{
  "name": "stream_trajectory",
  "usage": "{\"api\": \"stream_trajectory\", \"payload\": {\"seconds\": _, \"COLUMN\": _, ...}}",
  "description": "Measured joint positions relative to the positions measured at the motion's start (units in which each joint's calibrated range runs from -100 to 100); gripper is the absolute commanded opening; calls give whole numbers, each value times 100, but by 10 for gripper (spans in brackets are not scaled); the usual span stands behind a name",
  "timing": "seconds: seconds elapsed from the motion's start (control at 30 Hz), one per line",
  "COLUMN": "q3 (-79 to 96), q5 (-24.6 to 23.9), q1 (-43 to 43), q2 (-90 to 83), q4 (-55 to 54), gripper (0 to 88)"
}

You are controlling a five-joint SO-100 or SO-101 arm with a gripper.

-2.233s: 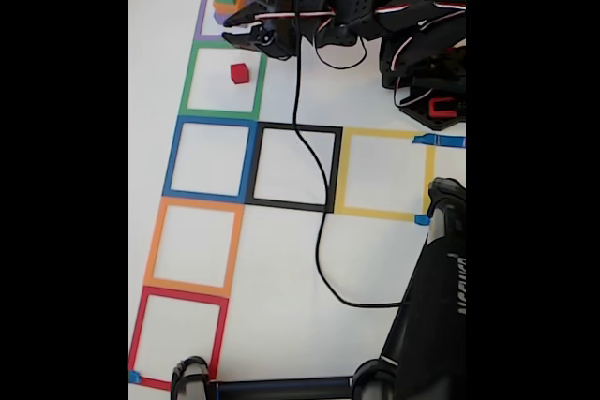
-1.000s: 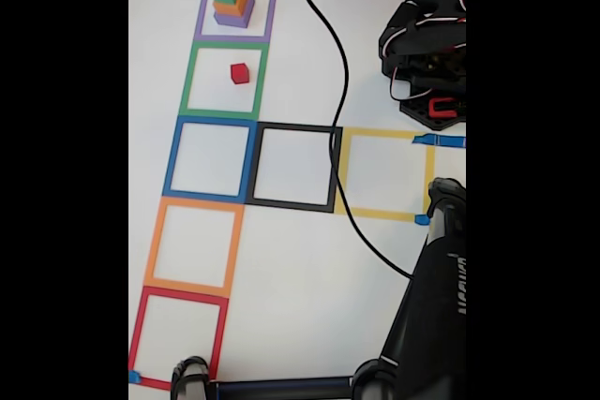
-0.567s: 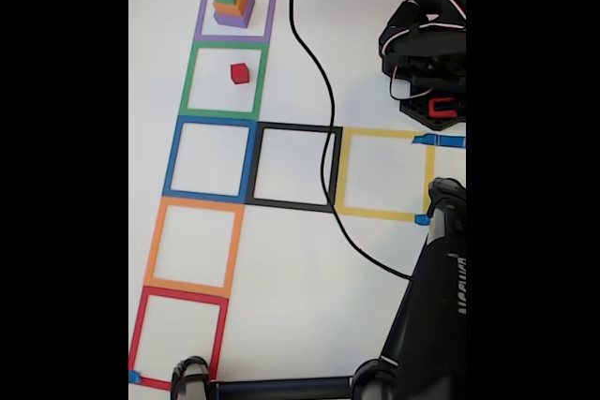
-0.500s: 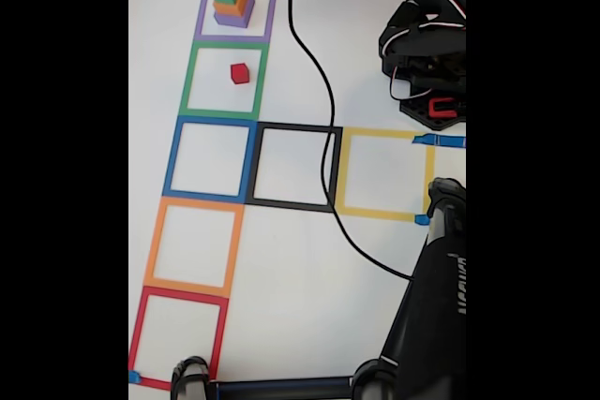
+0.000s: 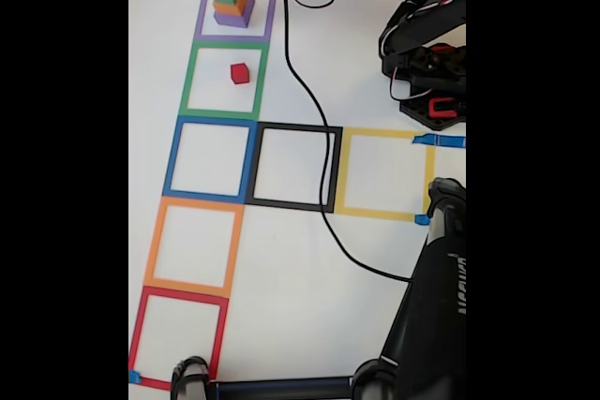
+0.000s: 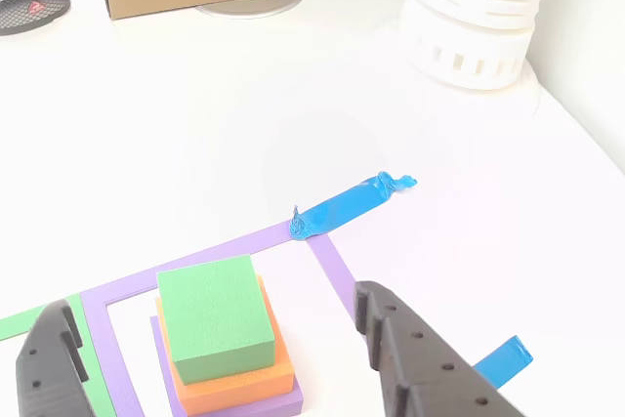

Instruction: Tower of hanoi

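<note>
Claw [image 6: 220, 363] spread wide, green block [image 6: 214, 317] seen between its fingers, stacked on orange block [image 6: 239, 378] and purple block [image 6: 278, 403], nothing gripped.

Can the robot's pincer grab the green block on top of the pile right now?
Probably yes. The pincer is open, one finger each side of the green block, and nothing sits between them or on top of it.

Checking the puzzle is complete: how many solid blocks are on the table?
4: the green block on the orange block on the purple block, stacked in the purple tape square; the red block alone in the green tape square.
</note>
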Motion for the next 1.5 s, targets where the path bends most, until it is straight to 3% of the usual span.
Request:
{"api": "stream_trajectory", "payload": {"seconds": 0.33, "q3": 248, "q5": 0, "q1": -164, "q2": 1545, "q4": -2273, "gripper": 345}}
{"api": "stream_trajectory", "payload": {"seconds": 0.7, "q3": 239, "q5": 0, "q1": -456, "q2": 2904, "q4": -3813, "gripper": 344}}
{"api": "stream_trajectory", "payload": {"seconds": 1.13, "q3": 62, "q5": -36, "q1": -445, "q2": 3630, "q4": -4289, "gripper": 316}}
{"api": "stream_trajectory", "payload": {"seconds": 1.5, "q3": -106, "q5": -36, "q1": -585, "q2": 3858, "q4": -4353, "gripper": 167}}
